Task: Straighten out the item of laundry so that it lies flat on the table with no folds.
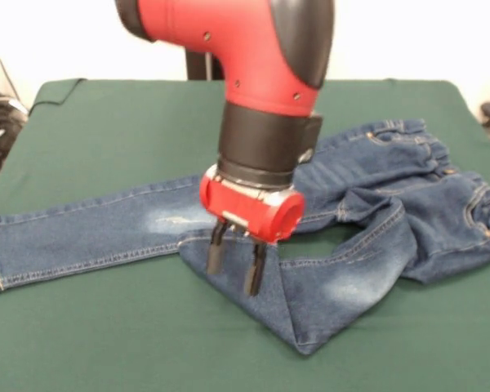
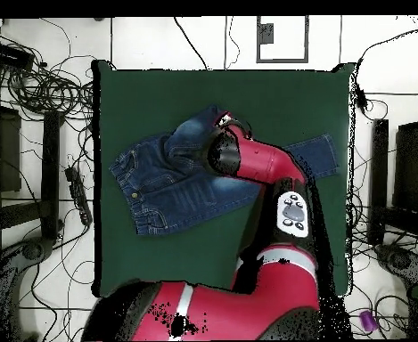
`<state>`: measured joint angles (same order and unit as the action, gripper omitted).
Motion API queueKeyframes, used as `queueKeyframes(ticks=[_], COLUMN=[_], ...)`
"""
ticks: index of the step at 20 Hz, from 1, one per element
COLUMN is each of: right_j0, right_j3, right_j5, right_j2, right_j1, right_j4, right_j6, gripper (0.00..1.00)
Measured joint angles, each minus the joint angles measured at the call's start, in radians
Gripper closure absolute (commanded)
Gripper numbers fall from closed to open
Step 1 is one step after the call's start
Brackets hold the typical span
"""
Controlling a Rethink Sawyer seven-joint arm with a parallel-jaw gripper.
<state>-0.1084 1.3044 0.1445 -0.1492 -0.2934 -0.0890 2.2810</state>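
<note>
Front view, jeans [image 1: 367, 204] lengthwise across table [image 1: 106, 327], waistband right, one leg folded back

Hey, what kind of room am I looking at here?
Probably a robotics lab: a red robot arm works over jeans on a green-covered table, with loose cables on the floor around it.

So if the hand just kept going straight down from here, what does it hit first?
Most likely the jeans: the hand points down with fingers apart over the folded-back leg's edge. Depth is unclear, so it may already touch the fabric.
</note>
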Motion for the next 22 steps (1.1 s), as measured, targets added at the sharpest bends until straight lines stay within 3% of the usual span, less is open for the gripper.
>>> queueKeyframes(ticks=[6,10,13,22], right_j0=[-0.086,-0.152,-0.149,0.002], right_j3=[0.000,0.000,0.000,-0.001], right_j5=[-0.057,-0.049,-0.024,0.361], right_j2=[0.082,0.159,0.152,0.039], right_j1=[0.048,0.032,0.032,-0.016], right_j4=[0.051,0.099,0.094,-0.013], right_j6=[0.000,0.000,0.000,0.000], gripper=[0.00,0.00,0.00,0.00])
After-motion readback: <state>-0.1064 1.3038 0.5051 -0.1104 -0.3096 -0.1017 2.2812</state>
